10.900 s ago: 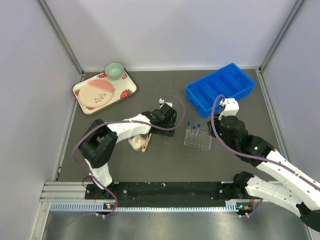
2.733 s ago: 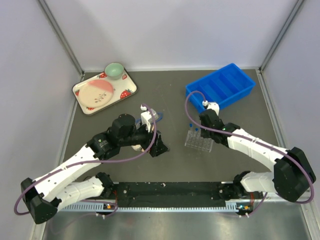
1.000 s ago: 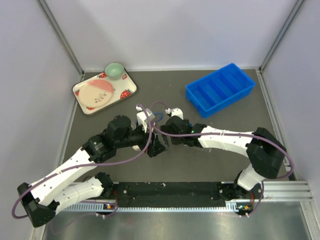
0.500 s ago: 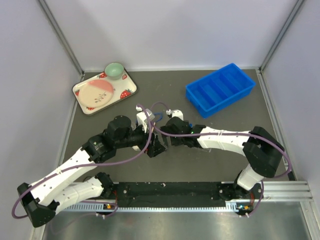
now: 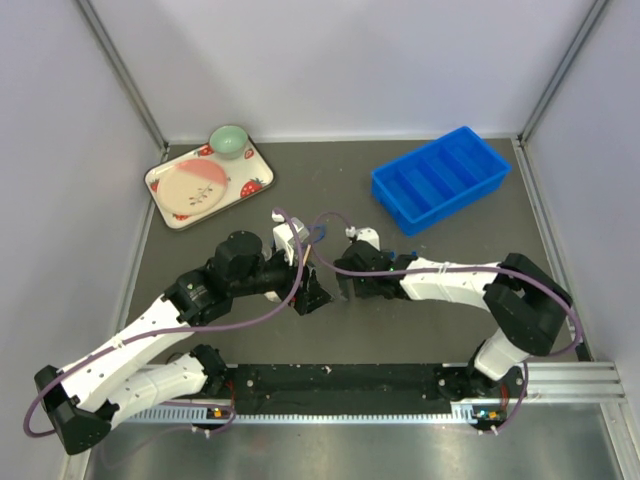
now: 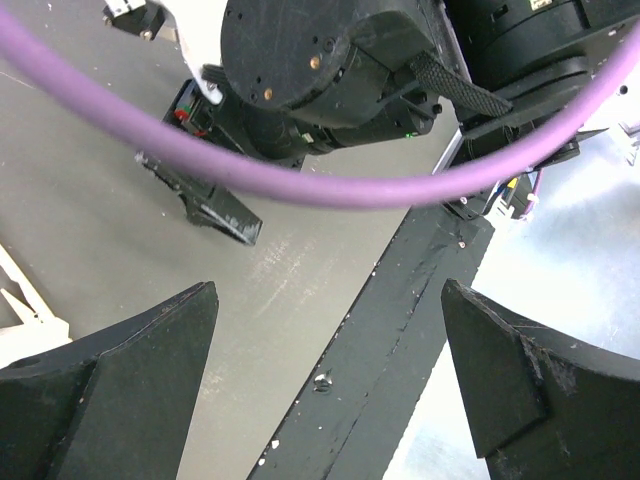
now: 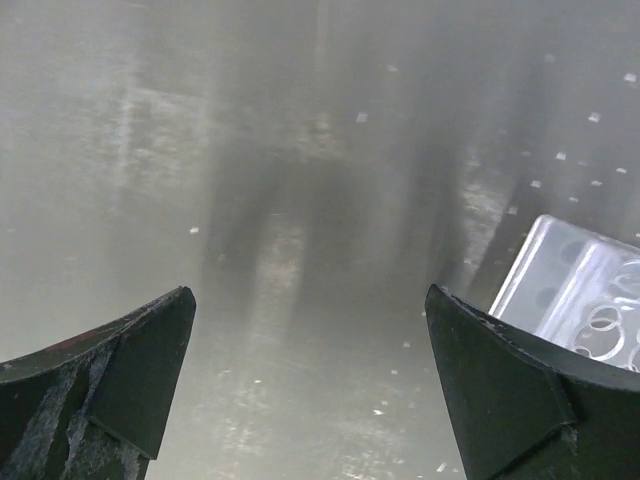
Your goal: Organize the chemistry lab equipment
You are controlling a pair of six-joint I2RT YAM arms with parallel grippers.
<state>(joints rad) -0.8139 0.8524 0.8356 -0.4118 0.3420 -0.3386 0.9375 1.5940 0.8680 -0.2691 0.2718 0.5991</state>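
Rack [image 7: 590, 290] sits just beside the right jaws; right and left jaws gape wide, empty.

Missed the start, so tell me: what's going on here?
Two robot arms are tidying chemistry lab gear. Both reach toward the middle, the left tool and the right tool wide open and empty. The clear tube rack sits just beside the right tool, not gripped. Nothing is being carried at this moment.

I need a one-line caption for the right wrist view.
Open, empty right hand over the grey table, with a corner of the clear tube rack beside it.
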